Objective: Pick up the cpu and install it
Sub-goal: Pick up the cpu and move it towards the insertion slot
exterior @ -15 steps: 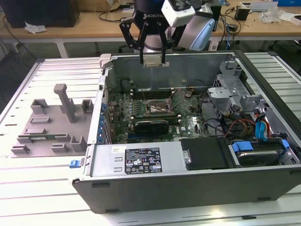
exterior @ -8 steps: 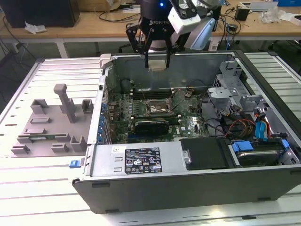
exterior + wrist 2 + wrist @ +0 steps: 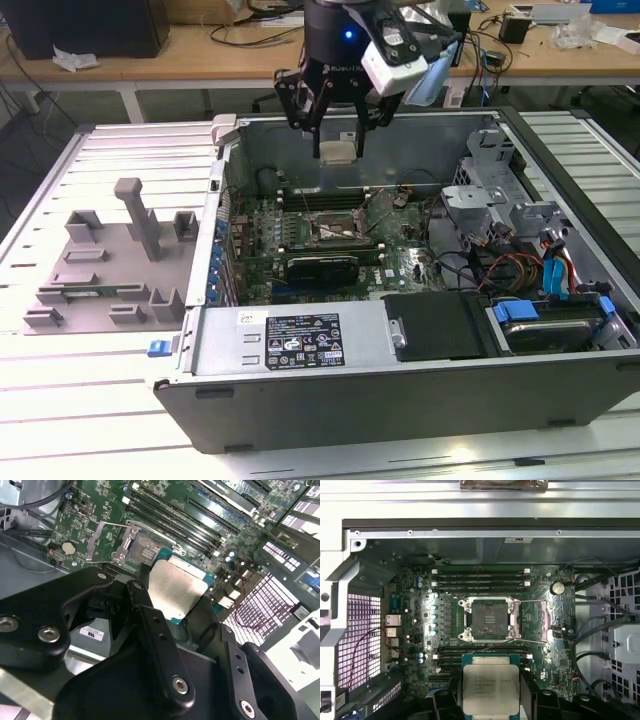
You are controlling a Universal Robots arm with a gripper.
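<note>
Matte black gripper [image 3: 339, 150] at the upper middle of the exterior view, built of jointed link fingers [image 3: 317, 135] studded with round silver screws [image 3: 180, 685], beneath a black wrist body [image 3: 325, 30] with a small blue light [image 3: 347, 35] and a white camera block [image 3: 392, 52] alongside.

gripping the cpu [image 3: 175, 592] with the black gripper [image 3: 178, 602], silvery plate showing, above the green motherboard [image 3: 100, 510]; just beyond, open socket [image 3: 142, 550], frame swung up, beside long memory slots [image 3: 175, 516].

There's the cpu [image 3: 338, 152], a silvery square with a green rim, flat and face up in the gripper [image 3: 338, 150], above the open case [image 3: 420, 118].
</note>
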